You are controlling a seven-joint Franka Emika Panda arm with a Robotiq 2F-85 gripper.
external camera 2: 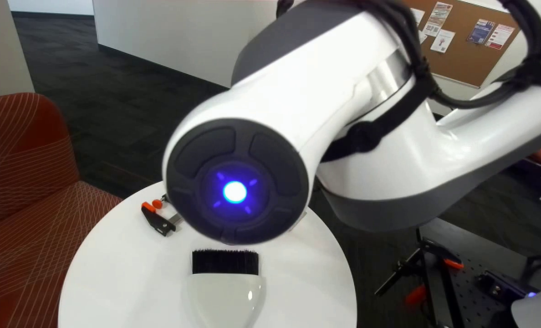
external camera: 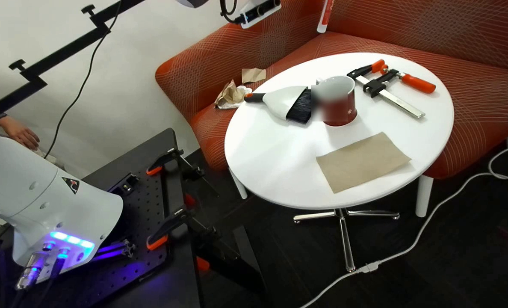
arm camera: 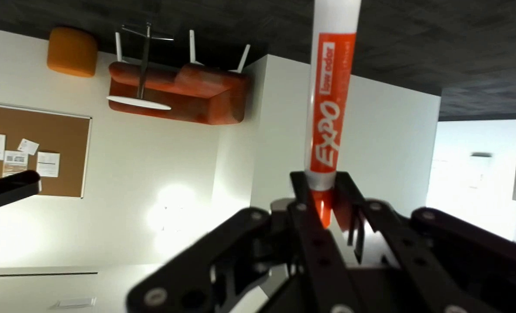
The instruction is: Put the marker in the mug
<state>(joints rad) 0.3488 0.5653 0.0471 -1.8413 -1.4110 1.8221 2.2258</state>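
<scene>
1 marker (arm camera: 332,100): smooth white barrel, red label, EXPO lettering; jaws shut tight on its red end in wrist view. Long axis near-vert. there, leaning slightly R going up, free end cut off at top edge, where the floor (arm camera: 397,48) shows. In an exterior view it hangs mid-air, white end down & a bit L, upper part cut off, well apart from the mug (external camera: 343,108).

1 mug: squat, round, dark red, white inside & rim, sm. pale mark on side; upright on the table (external camera: 271,171), L part blurred. 1 table: round, smooth white top.

1 brush (external camera: 285,100): smooth pale body, black handle w/ orange bit, black bristles facing mug; can't tell if touching b/c of blur. 1 bar clamp (external camera: 376,87) near mug: flat metal bar, black fittings, orange handle. 1 brown sheet (external camera: 365,161): flat, rectangular, matte, near table edge.

On the sofa (external camera: 485,92), red fabric w/ pale crossing lines: 1 crumpled brown paper (external camera: 229,96) + 1 flat brown scrap (external camera: 253,75).

1 arm (external camera 2: 316,86): smooth white shell, round dark end cap, blue light on
</scene>
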